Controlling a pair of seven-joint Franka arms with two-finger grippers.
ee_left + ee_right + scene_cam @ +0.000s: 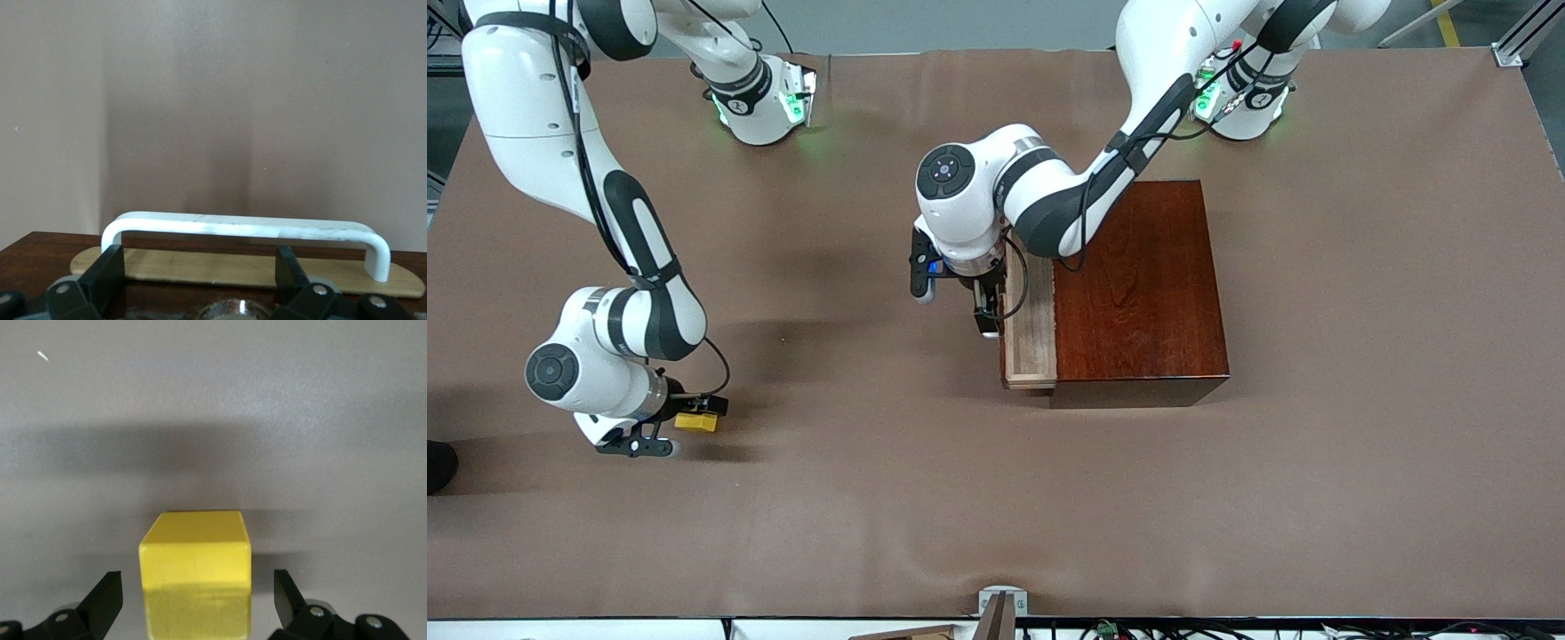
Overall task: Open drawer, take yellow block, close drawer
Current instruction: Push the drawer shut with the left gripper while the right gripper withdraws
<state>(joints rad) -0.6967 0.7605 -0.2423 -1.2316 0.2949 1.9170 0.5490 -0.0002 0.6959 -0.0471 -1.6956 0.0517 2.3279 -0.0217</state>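
Observation:
The yellow block sits on the brown table toward the right arm's end, nearer the front camera than the wooden box. My right gripper is open around it, with a gap between the block and each finger. The drawer is pulled partly out of the box and shows pale wood. My left gripper is open at the drawer front. Its white handle lies just past the fingertips, and nothing is gripped.
The brown table cloth stretches bare between the two grippers and in front of the box. A small metal bracket sits at the table edge nearest the front camera.

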